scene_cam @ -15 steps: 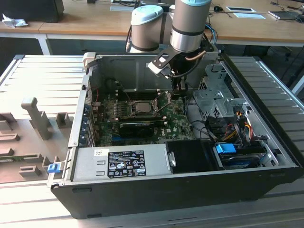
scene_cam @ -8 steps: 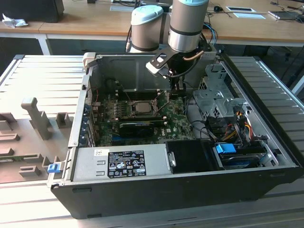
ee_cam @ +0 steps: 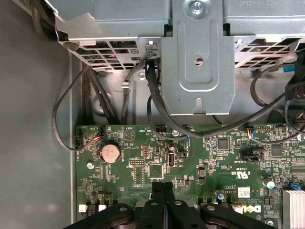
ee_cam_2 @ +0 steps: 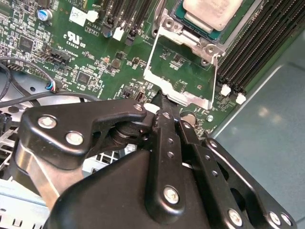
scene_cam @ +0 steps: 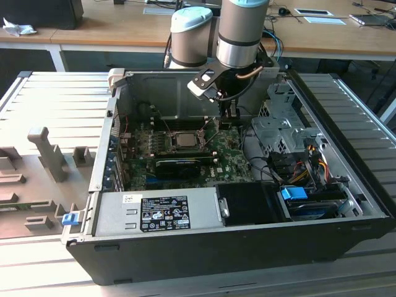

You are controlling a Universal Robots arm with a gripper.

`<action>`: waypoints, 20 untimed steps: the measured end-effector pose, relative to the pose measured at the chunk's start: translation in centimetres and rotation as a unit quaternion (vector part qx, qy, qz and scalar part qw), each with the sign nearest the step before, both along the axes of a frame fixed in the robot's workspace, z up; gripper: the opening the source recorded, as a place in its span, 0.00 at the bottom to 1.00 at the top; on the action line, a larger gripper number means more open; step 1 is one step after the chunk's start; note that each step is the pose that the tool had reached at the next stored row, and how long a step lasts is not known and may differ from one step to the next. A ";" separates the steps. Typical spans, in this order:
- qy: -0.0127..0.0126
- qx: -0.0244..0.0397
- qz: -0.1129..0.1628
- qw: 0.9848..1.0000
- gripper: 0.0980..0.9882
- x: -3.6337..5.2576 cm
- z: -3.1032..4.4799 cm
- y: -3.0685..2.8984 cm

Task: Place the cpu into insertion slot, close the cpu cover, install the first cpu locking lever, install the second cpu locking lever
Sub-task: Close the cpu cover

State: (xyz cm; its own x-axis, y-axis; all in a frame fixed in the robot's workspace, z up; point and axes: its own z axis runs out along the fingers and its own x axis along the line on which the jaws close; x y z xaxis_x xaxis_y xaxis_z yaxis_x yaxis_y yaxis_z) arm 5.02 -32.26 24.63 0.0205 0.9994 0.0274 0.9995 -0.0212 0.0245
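The cpu [ee_cam_2: 215, 10], a square chip with a pale metal top, lies in its socket on the green motherboard [ee_cam_2: 86, 52]; in the exterior view the cpu [scene_cam: 184, 138] sits mid-board. The cpu cover [ee_cam_2: 177, 93], a thin metal frame with a large opening, is swung open away from the socket, and board shows through it. My gripper [ee_cam_2: 162, 101] is shut, its black fingers pressed together, with the tips at the cover's free edge. They do not pinch that edge. In the exterior view the gripper [scene_cam: 226, 122] hangs just to the right of the socket. In the first wrist view the fingers [ee_cam: 157, 193] show no gap.
A long black card [scene_cam: 179, 164] lies in front of the socket. Black memory slots [ee_cam_2: 259, 43] flank the socket. A grey drive cage [ee_cam: 198, 52] and black cables [ee_cam: 157, 114] sit close to the gripper. The power supply [scene_cam: 158, 213] fills the case's near side.
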 end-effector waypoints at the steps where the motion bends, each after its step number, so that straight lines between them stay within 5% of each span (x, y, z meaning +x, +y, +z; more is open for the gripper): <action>1: 0.000 0.000 0.000 1.000 0.01 -0.03 0.00 0.00; 20: 0.000 0.000 0.000 1.000 0.01 -0.66 0.00 0.00</action>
